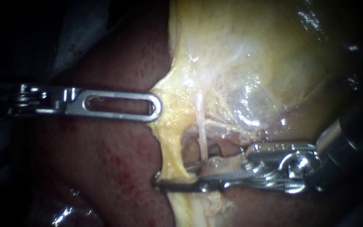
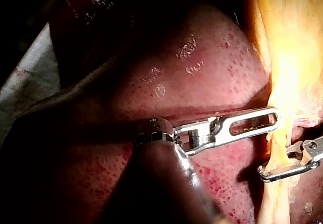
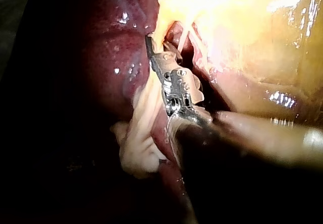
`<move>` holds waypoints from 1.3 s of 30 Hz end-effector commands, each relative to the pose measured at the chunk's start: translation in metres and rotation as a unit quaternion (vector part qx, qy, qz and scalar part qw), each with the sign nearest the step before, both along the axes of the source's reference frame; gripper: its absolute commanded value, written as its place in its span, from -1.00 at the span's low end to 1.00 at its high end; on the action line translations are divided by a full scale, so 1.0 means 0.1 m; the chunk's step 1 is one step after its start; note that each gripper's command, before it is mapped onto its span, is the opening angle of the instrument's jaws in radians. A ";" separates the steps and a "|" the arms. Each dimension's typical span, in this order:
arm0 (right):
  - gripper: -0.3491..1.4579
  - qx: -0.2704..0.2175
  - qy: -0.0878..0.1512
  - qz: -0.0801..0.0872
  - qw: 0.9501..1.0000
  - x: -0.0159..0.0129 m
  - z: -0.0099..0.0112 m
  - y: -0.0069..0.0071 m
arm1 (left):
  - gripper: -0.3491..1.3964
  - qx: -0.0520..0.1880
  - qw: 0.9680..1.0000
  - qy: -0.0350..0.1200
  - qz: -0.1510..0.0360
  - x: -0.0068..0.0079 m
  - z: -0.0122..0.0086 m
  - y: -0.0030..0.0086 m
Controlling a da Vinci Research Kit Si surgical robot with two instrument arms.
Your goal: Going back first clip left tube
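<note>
Currently in hand: judging by the task sentence, the step is backing the right instrument off the left tube after clipping. The retreat does not look begun, as the tip sits at the tube.
Right instrument (image 1: 171, 175): enters low from the right in the endoscope view. Its two jaws stand apart, one on each side of the left tube, with a gap showing between them.
Left tube (image 1: 171, 143): the thick yellow strand running down from the gallbladder (image 1: 274, 63) across the liver (image 1: 106, 168). It passes between the jaws of the right instrument.
Clip: none can be made out on the tube. The jaws cover the spot where one would sit.
Thin pale tube (image 1: 201, 134): lies just beside the left tube, on its right, and its lower end goes behind the upper jaw.
Left instrument (image 1: 155, 107): its slotted tip touches the edge of the yellow tissue (image 1: 164, 113) above the right instrument. Whether it is open or clamped on that tissue cannot be told.
Next move: calls for a straight pull back along the shaft line, jaws kept apart until both are clear of the left tube.
Caution: the upper jaw is touching or nearly touching the thin pale tube, so a sideways swing could snag it.
</note>
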State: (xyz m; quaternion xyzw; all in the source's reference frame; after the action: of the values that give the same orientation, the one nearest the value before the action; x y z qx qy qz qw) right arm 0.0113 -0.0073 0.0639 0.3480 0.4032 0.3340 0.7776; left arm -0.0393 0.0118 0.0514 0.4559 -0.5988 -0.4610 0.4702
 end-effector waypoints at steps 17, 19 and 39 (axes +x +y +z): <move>-1.00 0.000 0.002 -0.001 1.000 0.000 0.001 -0.003 | -1.00 0.000 1.000 0.000 0.000 0.000 0.000 0.000; -0.86 -0.008 0.004 -0.005 1.000 0.000 0.002 -0.004 | -1.00 0.000 1.000 0.000 0.000 0.000 0.000 0.000; -0.17 -0.022 0.008 -0.013 1.000 0.001 0.003 -0.004 | -1.00 0.000 1.000 0.000 0.000 0.000 -0.001 -0.001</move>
State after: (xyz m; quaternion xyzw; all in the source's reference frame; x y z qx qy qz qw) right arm 0.0114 -0.0077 0.0642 0.3372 0.4131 0.3108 0.7868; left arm -0.0393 0.0117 0.0513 0.4559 -0.5988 -0.4610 0.4702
